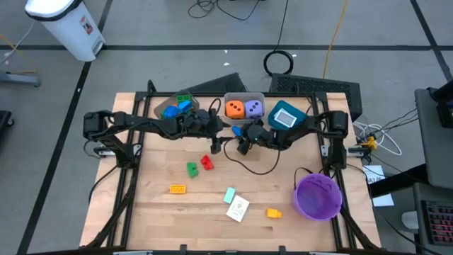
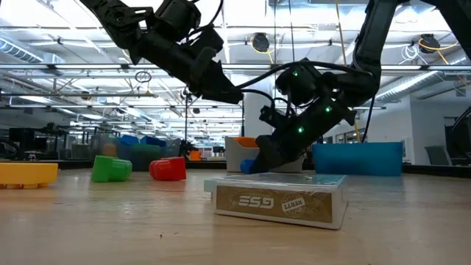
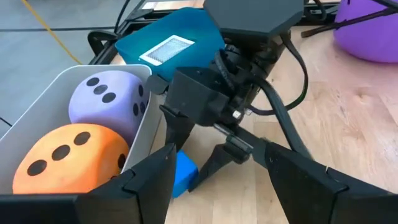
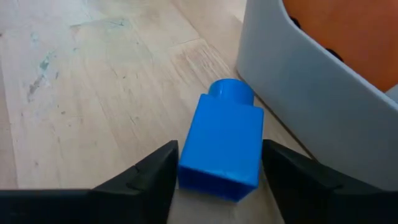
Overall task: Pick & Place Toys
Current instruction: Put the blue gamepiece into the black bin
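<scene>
Right tool (image 4: 214,171) is down on the wooden surface (image 1: 212,205), straddling a small blue plastic block with one round stud (image 4: 222,144). Block lies flat on the surface, stud end just beside the outer wall of the grey plastic bin (image 4: 298,68), which holds the orange dotted die (image 3: 65,155) and the purple dotted die (image 3: 109,102).

Key relation: the block's long axis runs forward from the tool, along the line of the fingers, so they bracket its two long flat sides. Fingers part open, one on each side and very near the faces; contact can't be confirmed, so no sure hold yet. Judgement: closing straight in should pinch it across the short width; the bin wall is close to the stud end and might get bumped on the lift.

Left tool (image 3: 214,177) hovers above and just beside the right one, fingers apart, holding nothing. Right arm is clearly the nearer one.
</scene>
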`<state>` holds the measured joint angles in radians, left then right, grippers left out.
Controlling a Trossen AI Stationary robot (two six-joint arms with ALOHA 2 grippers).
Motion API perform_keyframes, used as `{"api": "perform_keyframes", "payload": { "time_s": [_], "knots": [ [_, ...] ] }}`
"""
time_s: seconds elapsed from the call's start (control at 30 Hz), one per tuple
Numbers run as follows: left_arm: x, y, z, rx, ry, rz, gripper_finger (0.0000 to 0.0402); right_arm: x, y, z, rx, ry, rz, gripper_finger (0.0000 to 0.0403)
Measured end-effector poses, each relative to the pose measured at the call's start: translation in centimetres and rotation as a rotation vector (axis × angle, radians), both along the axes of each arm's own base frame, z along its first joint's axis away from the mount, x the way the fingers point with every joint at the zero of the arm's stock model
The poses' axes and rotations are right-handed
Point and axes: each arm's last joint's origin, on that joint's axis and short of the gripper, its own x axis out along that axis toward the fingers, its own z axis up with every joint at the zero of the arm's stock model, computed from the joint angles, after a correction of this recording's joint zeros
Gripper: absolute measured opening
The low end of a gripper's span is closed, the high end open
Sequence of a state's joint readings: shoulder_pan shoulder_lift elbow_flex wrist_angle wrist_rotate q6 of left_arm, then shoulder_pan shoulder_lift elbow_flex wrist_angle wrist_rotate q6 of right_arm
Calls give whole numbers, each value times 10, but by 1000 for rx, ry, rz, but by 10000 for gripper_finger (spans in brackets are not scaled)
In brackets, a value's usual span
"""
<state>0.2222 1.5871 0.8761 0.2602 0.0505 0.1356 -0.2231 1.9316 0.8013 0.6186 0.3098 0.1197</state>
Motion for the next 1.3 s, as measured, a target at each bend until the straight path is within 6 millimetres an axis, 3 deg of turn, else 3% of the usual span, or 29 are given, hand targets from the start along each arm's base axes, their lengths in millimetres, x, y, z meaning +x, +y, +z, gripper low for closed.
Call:
{"api": "perform_keyframes", "payload": {
  "time_s": [0.27,0.6,0.83,1.0,1.3],
  "knots": [
    [-1,0,-1,-6,14,2,253,3,1,5,14,-52,76,124],
    [-5,-1,-1,-4,57,-5,253,3,29,58,-29,-152,254,152],
    [-7,-4,4,-15,47,-114,253,-8,46,89,-91,-138,336,132],
    [-6,-11,5,-15,31,-190,253,-13,47,99,-90,-139,339,135],
    [-5,-16,5,24,39,-164,253,-13,53,101,-66,-161,391,134]
  ]
}}
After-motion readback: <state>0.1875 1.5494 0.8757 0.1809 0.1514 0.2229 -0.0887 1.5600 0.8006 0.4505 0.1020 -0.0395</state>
